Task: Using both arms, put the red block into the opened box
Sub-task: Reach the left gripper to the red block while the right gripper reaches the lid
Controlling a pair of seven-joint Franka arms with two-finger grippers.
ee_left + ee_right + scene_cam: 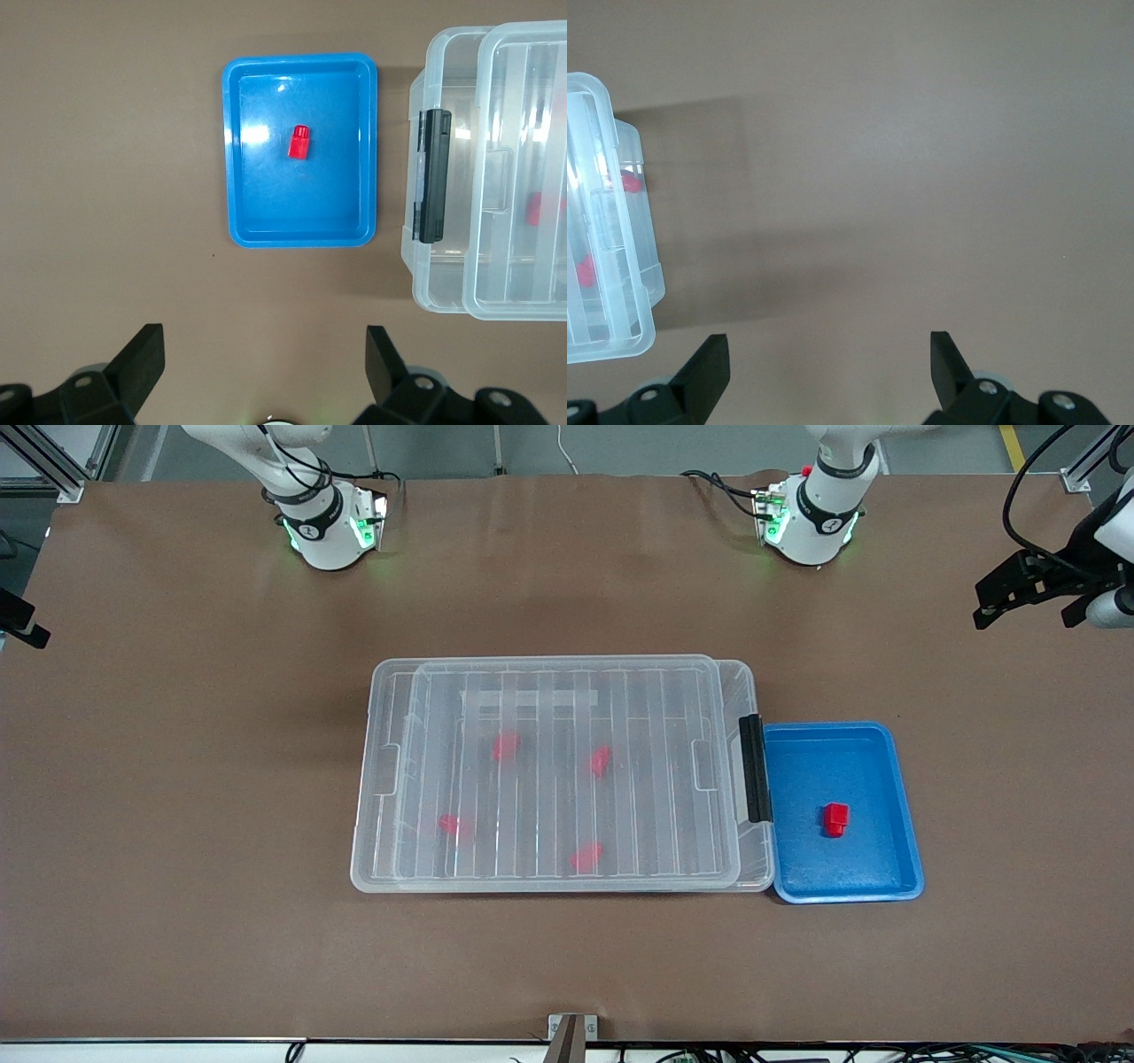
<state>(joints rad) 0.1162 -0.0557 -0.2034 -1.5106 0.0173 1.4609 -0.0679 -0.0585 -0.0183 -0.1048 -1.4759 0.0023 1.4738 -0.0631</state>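
On the brown table (177, 824) the lidded clear box (558, 775) touches a blue tray (895, 868) holding the red block (835, 818), while the left gripper (266, 367) and right gripper (828, 363) hover spread wide, empty, over bare tabletop.

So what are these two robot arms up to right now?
Nothing is being handled yet. The red block sits alone in the blue tray, beside the clear box, whose lid lies on top over four similar red pieces. The left tool hangs open over bare table by the tray; the right tool waits open past the box's other end.
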